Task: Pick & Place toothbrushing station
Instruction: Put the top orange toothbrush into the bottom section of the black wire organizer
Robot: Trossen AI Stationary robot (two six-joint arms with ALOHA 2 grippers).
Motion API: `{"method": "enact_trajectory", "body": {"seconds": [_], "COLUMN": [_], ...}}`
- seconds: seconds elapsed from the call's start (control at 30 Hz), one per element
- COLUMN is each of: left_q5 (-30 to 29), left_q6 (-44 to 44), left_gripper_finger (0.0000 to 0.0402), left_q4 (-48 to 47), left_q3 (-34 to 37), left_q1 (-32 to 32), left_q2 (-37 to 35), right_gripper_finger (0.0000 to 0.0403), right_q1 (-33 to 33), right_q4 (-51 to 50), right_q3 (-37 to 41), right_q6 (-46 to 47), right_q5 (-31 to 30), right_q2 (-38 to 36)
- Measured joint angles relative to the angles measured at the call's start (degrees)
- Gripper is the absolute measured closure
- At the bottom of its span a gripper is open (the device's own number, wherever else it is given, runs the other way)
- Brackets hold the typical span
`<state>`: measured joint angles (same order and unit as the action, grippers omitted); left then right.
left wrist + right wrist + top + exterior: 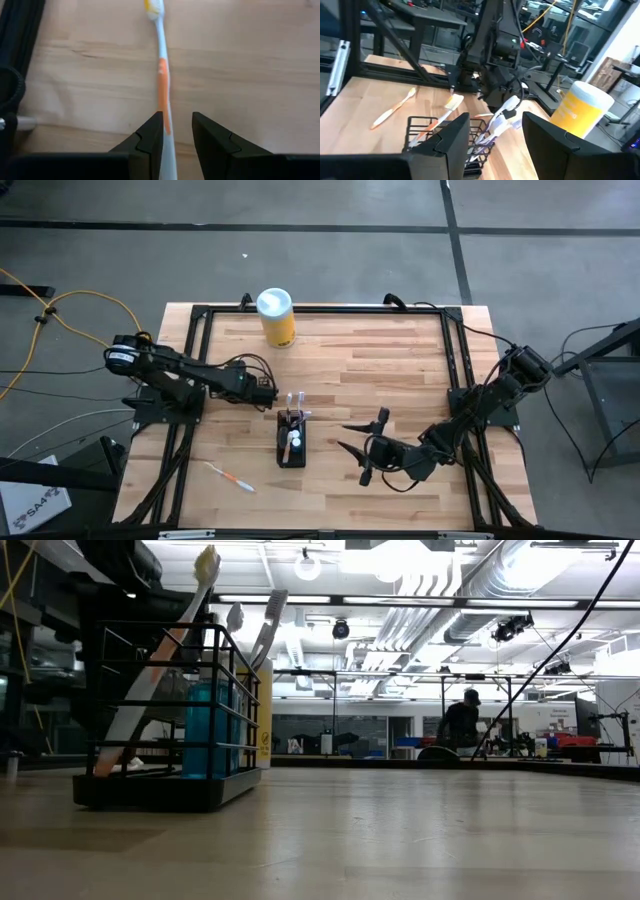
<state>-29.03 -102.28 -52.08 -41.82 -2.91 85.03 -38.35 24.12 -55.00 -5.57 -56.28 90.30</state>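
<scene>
Right gripper [345,437] high over the table, fingers spread wide, nothing between them. Just ahead of those open tips sits the station [292,442], a black wire rack, upright on the wood, with brushes leaning out of its far end. From the right wrist view the rack [420,125] fills the gap between the right gripper [495,130] and the left arm beyond it.

Left gripper [272,395] is on the station's other side, just beside the brush heads. Its fingers are only narrowly parted: the left wrist view shows the left gripper [177,117] with a white-and-orange brush [162,75] running through the gap, tight by one finger, daylight on the other side. Not clamped.

Low view: station [160,790] flat on the table.

Beyond the left gripper, well apart, a yellow canister [275,317]. A loose brush [230,477] lies flat, off to the station's side.
</scene>
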Motion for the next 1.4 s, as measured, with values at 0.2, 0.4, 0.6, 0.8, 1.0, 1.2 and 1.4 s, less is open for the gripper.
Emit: {"method": "enact_trajectory", "body": {"seconds": [0.2, 0.4, 0.6, 0.8, 1.0, 1.2, 1.4], "left_q5": [-0.50, -0.39, -0.03, 0.20, 0.22, 1.73, 1.93], "left_q6": [0.31, 3.66, 6.28, 6.30, 6.47, 6.45, 6.27], "left_gripper_finger": [0.0304, 0.0304, 0.0304, 0.0304, 0.0304, 0.0305, 0.0305], "left_q4": [-0.44, 0.48, 1.45, 1.32, 1.28, 1.29, 1.14], "left_q3": [0.00, 0.00, 0.00, -0.01, -0.01, 0.00, -0.22], "left_q1": [2.41, 4.91, 5.94, 5.92, 5.92, 5.92, 5.85], "left_q2": [-0.02, -0.02, -0.02, -0.02, 0.39, 3.99, 6.45], "right_gripper_finger": [0.0229, 0.0229, 0.0229, 0.0229, 0.0229, 0.0229, 0.0229], "right_q1": [0.15, 0.15, 0.15, 0.15, 0.11, 0.11, 0.11], "right_q4": [-0.34, -1.03, -1.13, -1.24, -1.25, -1.31, -1.33], "right_q3": [0.00, 0.00, 0.00, 0.00, 0.00, 0.00, 0.00], "right_q6": [-0.21, -0.21, -0.21, -0.21, -0.21, -0.21, -0.22], "right_q5": [1.18, 1.12, 1.00, 0.93, 0.93, 0.93, 0.95], "right_q2": [0.00, 0.00, 0.00, 0.00, 0.00, 0.00, 0.00]}}
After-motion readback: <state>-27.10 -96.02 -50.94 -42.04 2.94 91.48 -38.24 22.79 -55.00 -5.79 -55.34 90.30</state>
